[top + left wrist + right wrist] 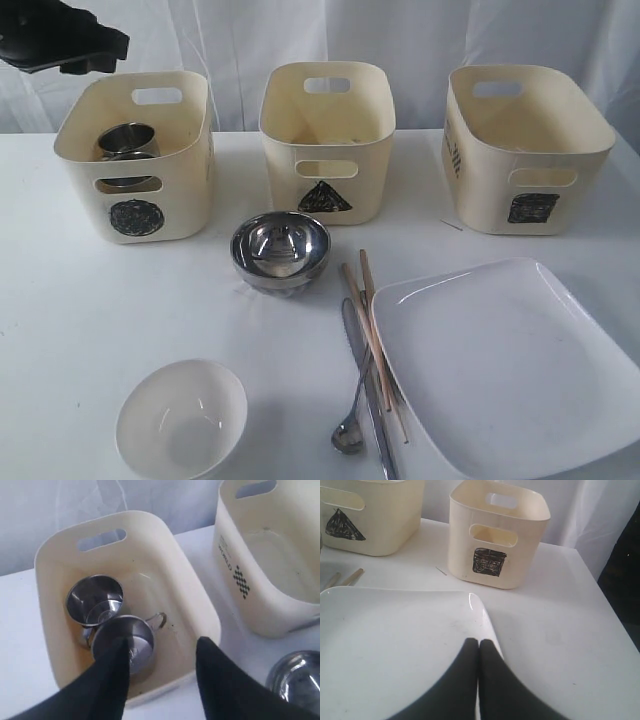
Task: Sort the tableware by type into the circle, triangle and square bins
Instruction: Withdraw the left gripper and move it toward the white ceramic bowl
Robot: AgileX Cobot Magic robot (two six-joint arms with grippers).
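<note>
White bowl [181,418] sits nearest, front-left on table [70,320]. Spoon [350,425], knife [362,385] & chopsticks [368,320] lie btwn it & big square plate [500,360], w/ steel bowl [281,250] behind. L gripper [162,645] hangs over circle bin [192,600], fingers spread, holding nothing. Steel mugs [95,600] sit inside the bin, right below it. R gripper [479,642] is clenched & empty, tips over the plate's edge, square bin [495,535] beyond.

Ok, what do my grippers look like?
The left gripper and right gripper each have two plain black fingers, broad at the base and tapering to rounded tips. No cables or markings show. The exterior view shows only a black chunk of the left arm.
</note>
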